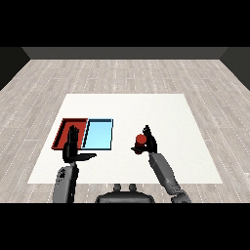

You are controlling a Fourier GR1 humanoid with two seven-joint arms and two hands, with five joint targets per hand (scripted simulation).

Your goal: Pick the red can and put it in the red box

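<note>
Red can [140,139] (label unreadable) | right hand [148,142] seemingly curled round it | left hand [73,146] spread

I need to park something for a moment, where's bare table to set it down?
Bare table lies behind and right of the right hand with the red can, and between it and the light blue tray. Crowded: left hand at the red tray.

Two grey segmented forearms, black left hand [71,146], black right hand [150,143]
</note>
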